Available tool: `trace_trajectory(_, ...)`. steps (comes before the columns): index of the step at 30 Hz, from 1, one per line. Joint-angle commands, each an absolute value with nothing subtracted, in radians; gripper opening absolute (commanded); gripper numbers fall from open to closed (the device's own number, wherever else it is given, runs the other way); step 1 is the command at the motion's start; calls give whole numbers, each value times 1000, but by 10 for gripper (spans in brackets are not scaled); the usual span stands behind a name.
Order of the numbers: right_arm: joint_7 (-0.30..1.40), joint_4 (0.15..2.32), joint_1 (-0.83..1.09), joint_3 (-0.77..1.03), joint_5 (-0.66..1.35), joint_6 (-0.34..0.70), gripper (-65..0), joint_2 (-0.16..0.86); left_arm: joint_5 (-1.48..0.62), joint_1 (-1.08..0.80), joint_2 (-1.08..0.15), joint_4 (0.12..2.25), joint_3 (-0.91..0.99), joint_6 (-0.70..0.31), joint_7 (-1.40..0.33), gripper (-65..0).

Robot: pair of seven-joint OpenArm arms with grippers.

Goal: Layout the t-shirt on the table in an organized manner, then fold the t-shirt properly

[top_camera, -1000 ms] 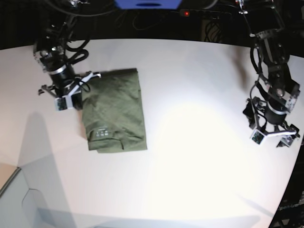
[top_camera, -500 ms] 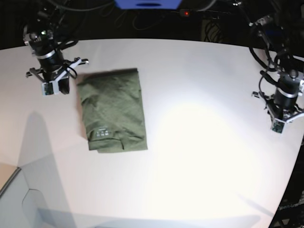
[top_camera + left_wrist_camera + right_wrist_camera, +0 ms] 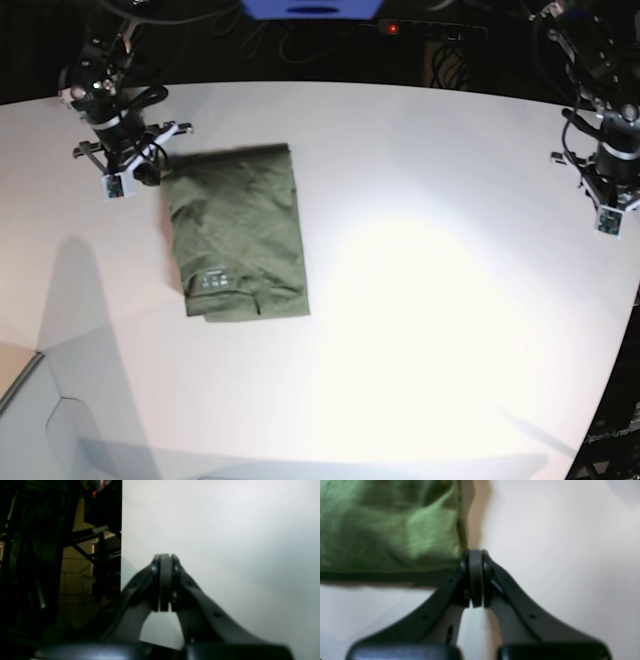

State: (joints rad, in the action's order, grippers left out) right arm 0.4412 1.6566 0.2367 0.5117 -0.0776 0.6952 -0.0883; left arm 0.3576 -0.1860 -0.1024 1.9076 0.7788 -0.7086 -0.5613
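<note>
The t-shirt [image 3: 238, 234] lies folded into a narrow olive rectangle in the left-centre of the base view, flat on the white table [image 3: 430, 300], label side showing near its lower end, and the fold looks essentially done. The right gripper [image 3: 148, 172] hangs at the upper left of the frame just beside the shirt's top-left corner, its jaws pressed together on nothing; in the right wrist view the pads meet with no cloth between them, the green hem showing below the tips. The left gripper [image 3: 611, 225] is far off at the right edge, well apart from the shirt, and the left wrist view shows its jaws likewise closed and empty over bare tabletop. The risk now sits at that upper-left corner: the right fingertips are close by the hem, and a downward move could snag the fabric and drag the top layer out of square, undoing the neat edge. The lower edge also looks slightly bulged, so any tug could open it. Whether the tips actually touch the cloth cannot be told, as the wrist picture is blurred. The layers inside the fold are hidden, and the label's print is too small to read.
</note>
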Motion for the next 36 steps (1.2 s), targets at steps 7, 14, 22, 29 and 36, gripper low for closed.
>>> trace_trajectory(7, 414, 1681, 263, 452, -61, 698, -650, -84, 354, -176, -117, 1928, 794, -698, -539, -650)
trace_trajectory(14, 414, 1701, 272, 435, -61, 698, -650, -84, 354, -174, -117, 1928, 788, -698, -539, -650)
trace_trajectory(22, 421, 1816, 312, 610, -61, 698, -650, -145, 354, -232, -105, 1920, 785, -698, -541, -650)
trace_trajectory(29, 417, 1877, 358, 865, -47, 698, -650, -157, 354, -433, 48, 1910, 690, -698, -536, -650)
trace_trajectory(36, 415, 1876, 400, 1101, 24, 698, -650, -157, 354, -578, 127, 1840, 581, -698, -532, -650)
